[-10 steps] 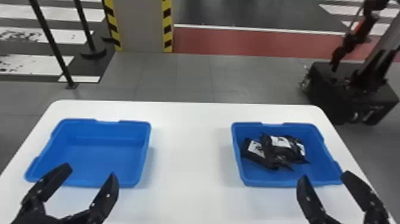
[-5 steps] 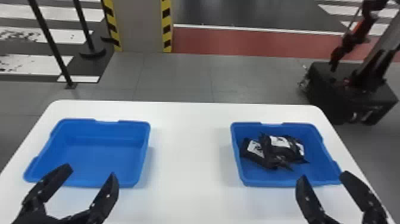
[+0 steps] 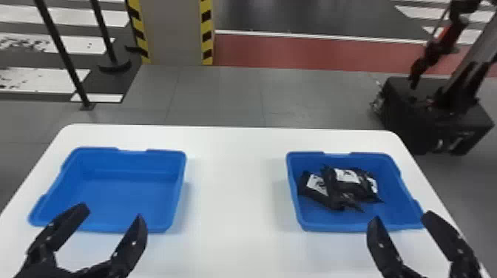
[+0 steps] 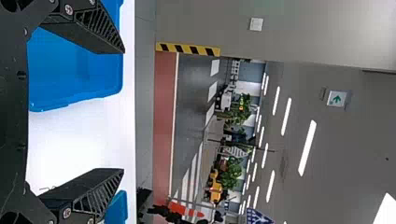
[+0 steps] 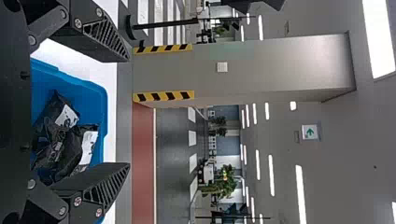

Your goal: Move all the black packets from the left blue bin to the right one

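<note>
A white table point(image 3: 236, 177) stands on a grey floor point(image 3: 222, 96). The left gripper point(image 3: 111, 212), wide and empty, is at the near side of the left blue bin point(image 3: 122, 199); the right gripper point(image 3: 402, 217), also wide and empty, is near the right blue bin point(image 3: 392, 210), where black packets point(image 3: 334, 201), perhaps three, lie heaped, their white labels point(image 3: 347, 176) bearing blurred dark print.

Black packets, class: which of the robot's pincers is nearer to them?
Right: the right pincer is by the right bin, on the near side of the black packets; the left pincer is by the left bin.
</note>
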Robot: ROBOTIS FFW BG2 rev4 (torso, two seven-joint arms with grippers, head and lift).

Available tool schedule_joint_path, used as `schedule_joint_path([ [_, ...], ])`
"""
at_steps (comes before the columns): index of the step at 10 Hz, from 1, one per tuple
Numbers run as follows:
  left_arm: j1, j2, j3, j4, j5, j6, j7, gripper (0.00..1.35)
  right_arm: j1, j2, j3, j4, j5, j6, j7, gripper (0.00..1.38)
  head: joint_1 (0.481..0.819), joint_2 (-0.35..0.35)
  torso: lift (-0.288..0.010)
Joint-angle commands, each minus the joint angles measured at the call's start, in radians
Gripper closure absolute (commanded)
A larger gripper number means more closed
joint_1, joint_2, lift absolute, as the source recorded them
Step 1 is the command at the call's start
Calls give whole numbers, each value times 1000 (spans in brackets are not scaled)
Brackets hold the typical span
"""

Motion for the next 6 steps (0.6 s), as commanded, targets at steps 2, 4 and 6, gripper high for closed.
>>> schedule_joint_path([
  [2, 0, 1, 0, 2, 0, 2, 0, 125, 0, 1, 1, 1, -2, 0, 0, 242, 695, -68, -110],
  [4, 0, 1, 0, 2, 0, -2, 0, 125, 2, 1, -1, 1, -5, 0, 0, 242, 695, -68, -110],
  [6, 0, 1, 0, 2, 0, -2, 0, 127, 2, 1, 1, 1, -5, 2, 0, 242, 695, -68, -110],
])
